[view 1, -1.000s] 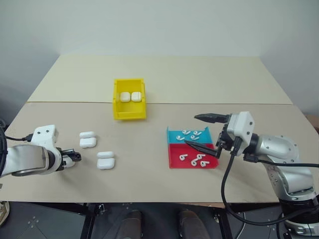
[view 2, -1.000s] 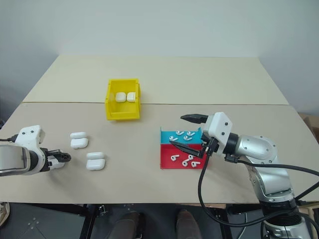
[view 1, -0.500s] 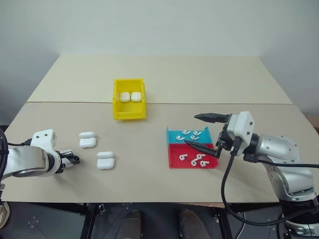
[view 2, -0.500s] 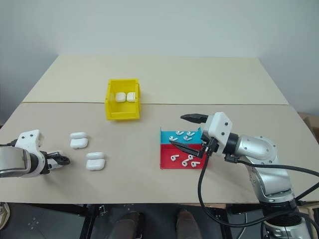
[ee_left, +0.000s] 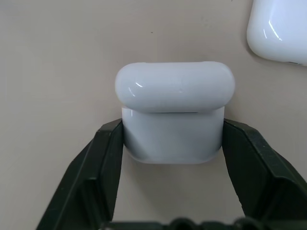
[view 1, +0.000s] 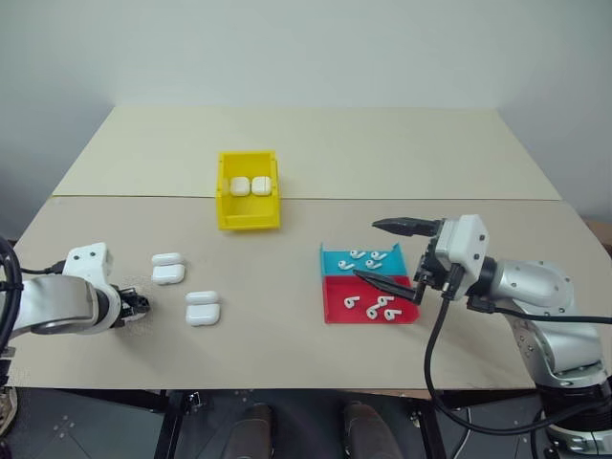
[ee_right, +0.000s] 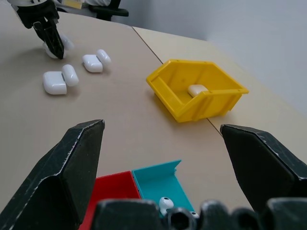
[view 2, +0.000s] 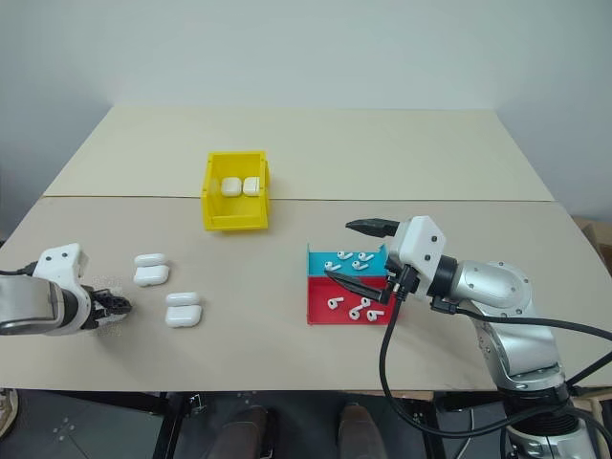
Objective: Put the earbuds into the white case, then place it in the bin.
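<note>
Since a second ago, left gripper (ee_left: 172,143) has clamped onto the white case (ee_left: 173,115), lid open. Right gripper (view 1: 397,255) hovers wide over the earbuds (view 1: 368,306); the case's inside is hidden.

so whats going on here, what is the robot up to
The robot is packing earbuds into cases. Its left gripper has closed on the base of an open white case lying on the table, near two other open cases. The right gripper hangs open over the blue-and-red tray of loose earbuds, holding nothing. Two cases already sit in the yellow bin.
</note>
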`<state>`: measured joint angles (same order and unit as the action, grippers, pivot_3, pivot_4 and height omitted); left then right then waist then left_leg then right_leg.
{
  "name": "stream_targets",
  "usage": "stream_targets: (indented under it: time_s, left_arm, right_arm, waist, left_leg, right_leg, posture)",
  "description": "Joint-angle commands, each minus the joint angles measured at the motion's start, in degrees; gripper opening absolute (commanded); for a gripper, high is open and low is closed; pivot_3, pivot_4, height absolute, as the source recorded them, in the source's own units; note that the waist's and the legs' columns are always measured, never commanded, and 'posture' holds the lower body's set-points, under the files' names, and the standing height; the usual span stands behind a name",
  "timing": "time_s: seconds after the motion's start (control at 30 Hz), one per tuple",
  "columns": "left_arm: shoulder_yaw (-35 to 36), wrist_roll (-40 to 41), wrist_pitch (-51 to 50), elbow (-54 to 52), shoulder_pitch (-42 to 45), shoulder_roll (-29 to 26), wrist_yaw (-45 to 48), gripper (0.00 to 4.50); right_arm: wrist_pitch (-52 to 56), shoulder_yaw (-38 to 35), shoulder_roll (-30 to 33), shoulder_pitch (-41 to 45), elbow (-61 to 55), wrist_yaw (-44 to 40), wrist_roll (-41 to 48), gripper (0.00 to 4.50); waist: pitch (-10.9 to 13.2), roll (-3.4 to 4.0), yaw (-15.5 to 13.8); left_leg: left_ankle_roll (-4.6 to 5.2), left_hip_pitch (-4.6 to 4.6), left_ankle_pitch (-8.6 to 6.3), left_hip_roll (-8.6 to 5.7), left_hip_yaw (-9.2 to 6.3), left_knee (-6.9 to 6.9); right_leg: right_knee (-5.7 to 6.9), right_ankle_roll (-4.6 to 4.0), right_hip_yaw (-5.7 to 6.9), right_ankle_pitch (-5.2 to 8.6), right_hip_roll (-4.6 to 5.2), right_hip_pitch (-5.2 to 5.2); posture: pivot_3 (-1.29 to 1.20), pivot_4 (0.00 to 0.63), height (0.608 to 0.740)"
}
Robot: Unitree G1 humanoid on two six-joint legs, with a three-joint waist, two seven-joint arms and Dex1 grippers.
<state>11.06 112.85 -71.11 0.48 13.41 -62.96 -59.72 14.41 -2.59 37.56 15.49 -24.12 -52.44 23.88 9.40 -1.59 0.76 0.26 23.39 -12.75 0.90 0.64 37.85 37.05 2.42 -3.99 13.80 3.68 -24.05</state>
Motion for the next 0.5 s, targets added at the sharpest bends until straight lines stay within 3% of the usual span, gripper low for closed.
stream_targets:
  time_s: [0.03, 0.27, 0.37, 0.5]
  left_arm:
    - [1.58, 0.15, 0.59, -1.33, -1.83, -0.21, -1.04, 2.77]
    - [4.20, 0.15, 5.09, -7.88, -3.24, -3.27, -3.10, 2.77]
    - [9.93, -10.58, 11.31, -17.48, -3.22, -3.02, 0.79, 2.77]
    - [16.74, -32.30, 21.32, -27.30, -8.00, -0.07, 20.84, 2.77]
  right_arm:
    - [-0.28, -0.84, 0.41, 0.62, -1.71, -0.10, 1.22, 4.50]
    - [-0.71, -0.78, 0.22, 0.55, -1.20, -0.22, 1.06, 4.50]
    - [-0.87, -0.86, 0.06, 0.71, -0.67, -0.05, 0.90, 4.50]
    - [-1.18, -0.93, -0.28, 0.89, -0.22, 0.51, 0.52, 4.50]
  waist:
    - [0.00, 0.00, 0.08]
    - [0.02, -0.04, 0.06]
    - [0.07, -0.15, -0.02]
    - [0.06, -0.15, -0.11]
  left_leg:
    - [0.00, 0.00, 0.00, 0.01, 0.00, 0.00]
    - [0.00, -0.02, 0.00, 0.03, 0.01, -0.01]
    - [-0.01, 0.05, 0.00, 0.03, -0.02, -0.01]
    - [-0.06, 0.08, 0.02, -0.03, 0.32, -0.06]
  right_leg:
    - [0.00, 0.00, 0.00, 0.00, 0.00, 0.00]
    - [0.01, 0.00, -0.01, 0.00, 0.00, 0.00]
    - [-0.02, -0.01, 0.01, -0.01, 0.00, -0.03]
    - [-0.15, -0.02, 0.02, 0.00, 0.01, -0.01]
  posture:
    - [0.00, 0.150, 0.740]
    - [0.00, 0.150, 0.740]
    - [0.00, 0.150, 0.740]
    - [0.00, 0.150, 0.740]
